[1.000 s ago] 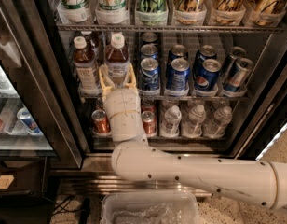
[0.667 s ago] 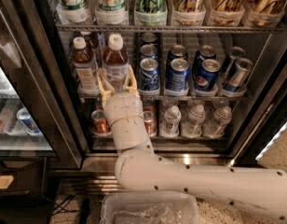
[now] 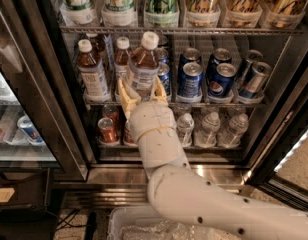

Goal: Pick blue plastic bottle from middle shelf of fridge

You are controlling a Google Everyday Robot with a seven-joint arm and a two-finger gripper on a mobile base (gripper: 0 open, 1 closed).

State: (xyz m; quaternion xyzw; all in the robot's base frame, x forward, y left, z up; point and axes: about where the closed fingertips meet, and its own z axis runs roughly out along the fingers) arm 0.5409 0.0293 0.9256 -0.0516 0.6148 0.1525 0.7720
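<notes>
Camera view looks into the tall dark-framed glass-door fridge (image 3: pixel 56 94) from the front and slightly above. The robot's cream two-finger hand (image 3: pixel 142 88) is at the left part of the middle grey wire shelf (image 3: pixel 214 103). Its fingers point up and press against both sides of a brown-liquid plastic bottle with a white cap and pale label (image 3: pixel 142 66), gripping its lower body. This bottle leans a little to the right and sits nearer than its neighbours. Left of it and farther back, more brown-liquid bottles with white caps (image 3: pixel 92 71) stand upright on the same shelf. To the right stand rows of blue soda cans (image 3: pixel 190 79). The white jointed arm (image 3: pixel 156 139) runs down from the hand across the lower shelf and out over the shiny steel base (image 3: pixel 114 176). On that lower shelf, red cans (image 3: pixel 106 130) stand left of the arm. Three small clear ribbed plastic water bottles with white caps (image 3: pixel 210 128) stand just right of it, below the hand and apart from it. Tall drinks containers (image 3: pixel 161 4) fill the top shelf.
</notes>
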